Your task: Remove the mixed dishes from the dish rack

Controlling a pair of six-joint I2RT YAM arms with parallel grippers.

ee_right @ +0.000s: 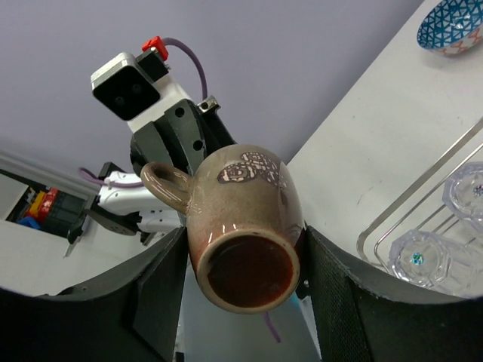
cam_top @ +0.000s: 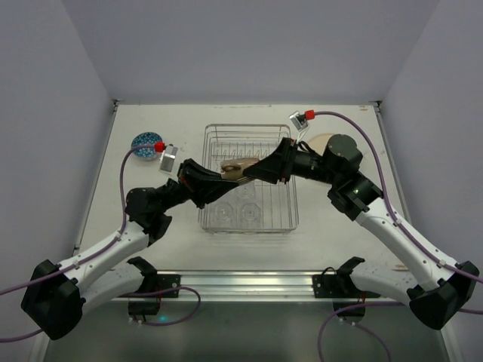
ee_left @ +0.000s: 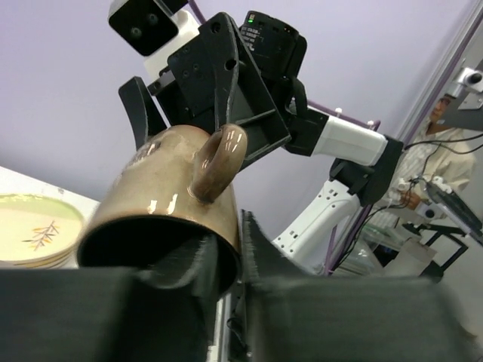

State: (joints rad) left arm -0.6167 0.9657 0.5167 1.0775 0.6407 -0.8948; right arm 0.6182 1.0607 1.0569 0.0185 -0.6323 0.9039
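The brown handled mug [cam_top: 237,169] hangs in the air over the dish rack [cam_top: 285,220], lying sideways between my two grippers. My left gripper [cam_top: 224,174] is shut on the mug's rim [ee_left: 166,188], with one finger inside and one finger [ee_left: 260,249] outside. My right gripper [cam_top: 256,167] grips the mug's other end [ee_right: 241,204], with its fingers closed against both sides. Clear glasses [cam_top: 238,212] lie in the rack's near part and show in the right wrist view [ee_right: 419,256]. The blue-patterned bowl [cam_top: 146,145] stands on the table at the left.
A stack of cream plates [cam_top: 320,140] sits on the table right of the rack, partly under the right arm, and also shows in the left wrist view [ee_left: 34,230]. The bowl shows in the right wrist view [ee_right: 453,26]. Both grippers meet above the rack.
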